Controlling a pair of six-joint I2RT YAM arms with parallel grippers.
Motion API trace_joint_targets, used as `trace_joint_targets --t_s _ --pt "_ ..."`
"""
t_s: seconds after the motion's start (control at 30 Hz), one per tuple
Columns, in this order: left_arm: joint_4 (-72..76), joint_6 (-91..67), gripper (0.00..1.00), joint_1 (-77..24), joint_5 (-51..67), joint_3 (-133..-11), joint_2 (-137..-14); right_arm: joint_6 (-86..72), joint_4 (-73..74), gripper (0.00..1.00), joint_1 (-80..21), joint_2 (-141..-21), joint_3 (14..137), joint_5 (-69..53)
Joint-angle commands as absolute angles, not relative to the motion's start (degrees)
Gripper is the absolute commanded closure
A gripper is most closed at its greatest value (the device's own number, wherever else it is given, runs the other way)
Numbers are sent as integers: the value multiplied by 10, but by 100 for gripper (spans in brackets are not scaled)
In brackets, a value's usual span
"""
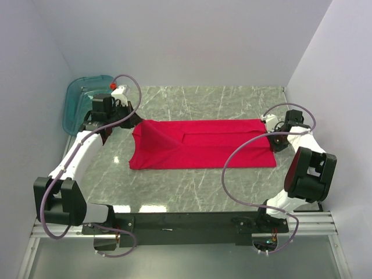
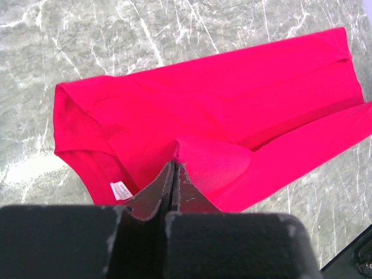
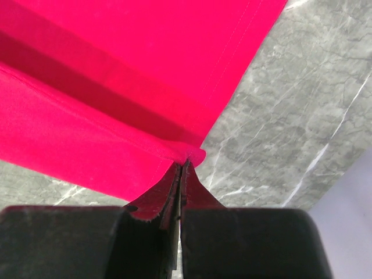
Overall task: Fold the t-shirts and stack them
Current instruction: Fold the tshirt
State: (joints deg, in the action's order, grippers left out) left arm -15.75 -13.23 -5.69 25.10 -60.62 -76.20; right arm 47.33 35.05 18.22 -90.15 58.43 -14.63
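Two claws are each pressed together on a pinch of red cloth. The left claw [image 2: 174, 165] grips a raised fold near the white label [image 2: 121, 190], and the right claw [image 3: 181, 164] nips a corner at the opposite end. The t-shirt [image 1: 203, 145] lies stretched along the middle of the desk [image 1: 192, 192], already doubled lengthwise. Gripping both ends likely serves to draw one edge taut, so it can be carried over evenly.
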Motion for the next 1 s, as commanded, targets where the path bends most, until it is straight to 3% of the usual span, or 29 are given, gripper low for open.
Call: trace_joint_targets --t_s 0.0,0.97 --pt "-148 -131 99 -54 257 -646 -778 464 339 100 186 -917 615 -149" --pt "-151 -133 99 -54 295 -729 -886 464 337 100 186 -933 611 -128"
